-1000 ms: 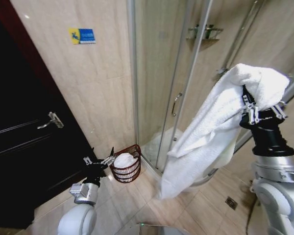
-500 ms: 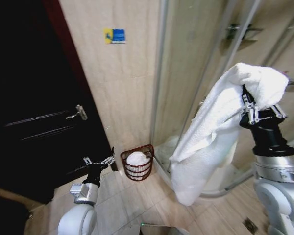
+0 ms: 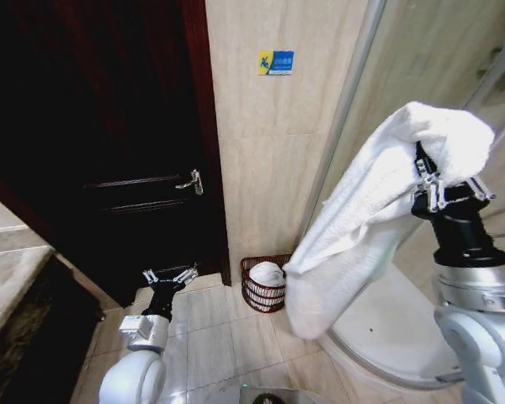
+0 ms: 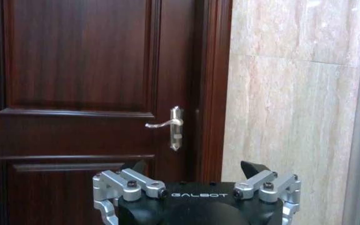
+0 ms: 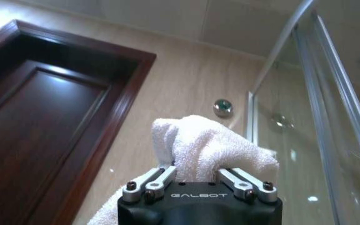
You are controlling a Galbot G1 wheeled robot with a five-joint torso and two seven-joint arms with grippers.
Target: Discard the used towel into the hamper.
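A large white towel (image 3: 379, 210) hangs from my right gripper (image 3: 442, 181), which is shut on its bunched top and held high on the right. In the right wrist view the towel (image 5: 205, 145) bulges out between the fingers. The hamper (image 3: 265, 286), a small dark reddish-brown wire basket, stands on the floor against the beige wall and holds a white cloth. The towel's lower end hangs in front of the hamper's right side. My left gripper (image 3: 170, 275) is low on the left, open and holding nothing, left of the hamper; seen from the left wrist, the left gripper (image 4: 196, 171) faces the door.
A dark wooden door (image 3: 109, 143) with a metal lever handle (image 3: 192, 182) fills the left. A glass shower enclosure (image 3: 404, 76) with a white curved base (image 3: 396, 328) stands on the right. Tiled floor (image 3: 227, 337) lies open in front of the hamper.
The whole view has swung left: the door, sign and hamper shifted rightward in the picture. Both arms keep their poses, and the towel stays in the right gripper.
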